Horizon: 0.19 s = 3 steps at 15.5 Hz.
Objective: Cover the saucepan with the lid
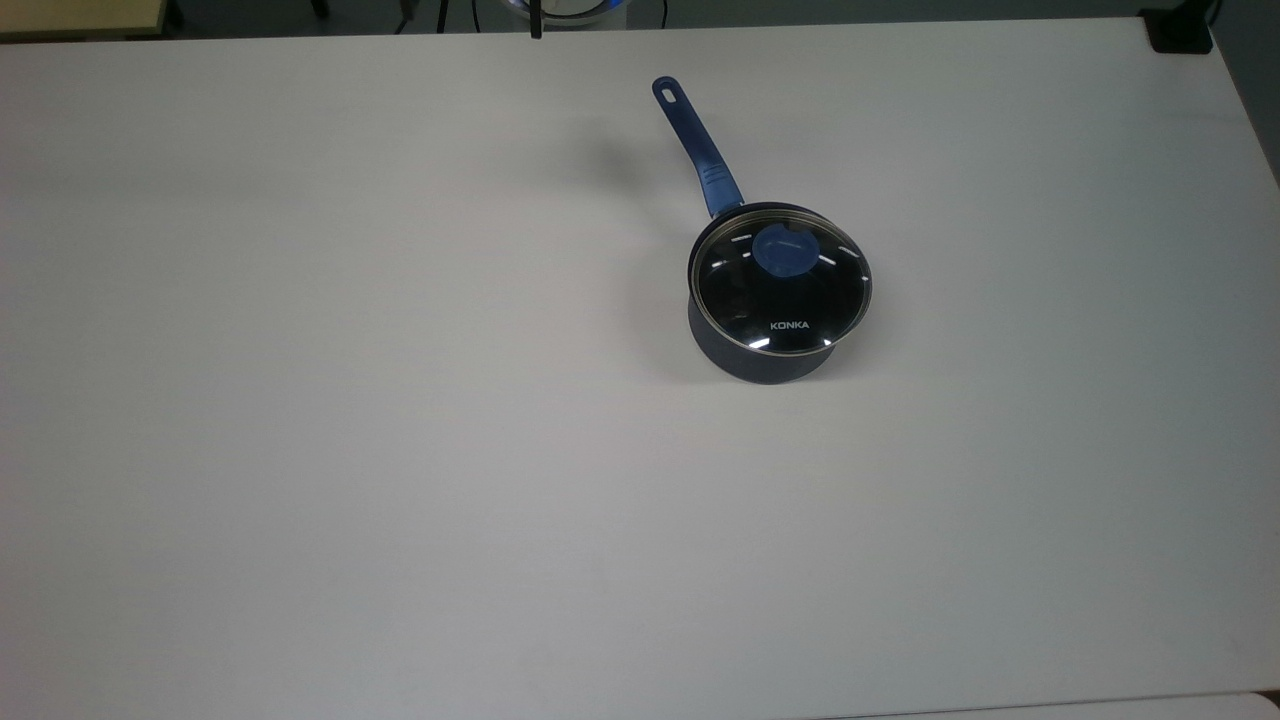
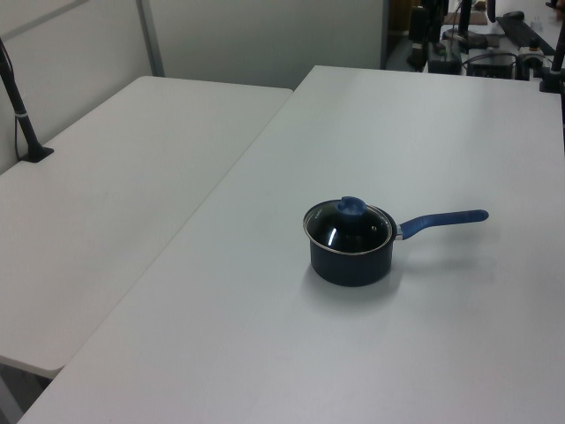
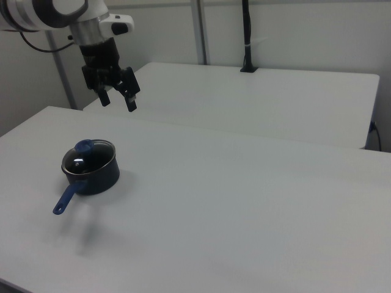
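Navy saucepan (image 1: 765, 362), clear lid (image 1: 781, 287) (blue knob), white table (image 1: 400, 400).

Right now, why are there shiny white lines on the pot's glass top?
Top view: the lid mirrors room lights as short white streaks. Left view: one bright glint on it. Right view: the saucepan casts a soft shadow on the table.
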{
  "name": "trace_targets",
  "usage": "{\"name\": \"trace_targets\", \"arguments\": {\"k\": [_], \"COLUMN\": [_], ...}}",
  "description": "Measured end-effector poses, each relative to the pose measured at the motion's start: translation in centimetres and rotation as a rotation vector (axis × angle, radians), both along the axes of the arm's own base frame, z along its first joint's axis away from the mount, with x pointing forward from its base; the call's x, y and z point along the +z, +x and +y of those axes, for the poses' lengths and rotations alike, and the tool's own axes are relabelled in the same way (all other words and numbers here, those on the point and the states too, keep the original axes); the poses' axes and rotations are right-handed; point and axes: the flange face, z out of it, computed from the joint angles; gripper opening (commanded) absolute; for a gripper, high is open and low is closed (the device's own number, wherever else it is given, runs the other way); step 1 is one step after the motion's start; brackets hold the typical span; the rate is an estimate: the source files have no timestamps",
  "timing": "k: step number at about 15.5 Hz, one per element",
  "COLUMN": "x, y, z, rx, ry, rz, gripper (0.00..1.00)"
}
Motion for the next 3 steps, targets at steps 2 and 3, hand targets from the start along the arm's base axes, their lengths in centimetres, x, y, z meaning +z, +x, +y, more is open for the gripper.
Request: {"name": "trace_targets", "arguments": {"k": [2,3], "x": [0.15,0.19], "y": [0.18,0.22], "z": [0.10,0.15], "rx": [0.007,0.013], "ry": [0.000,0.000], "rz": [-0.017,-0.021], "gripper": [1.00,1.00]}}
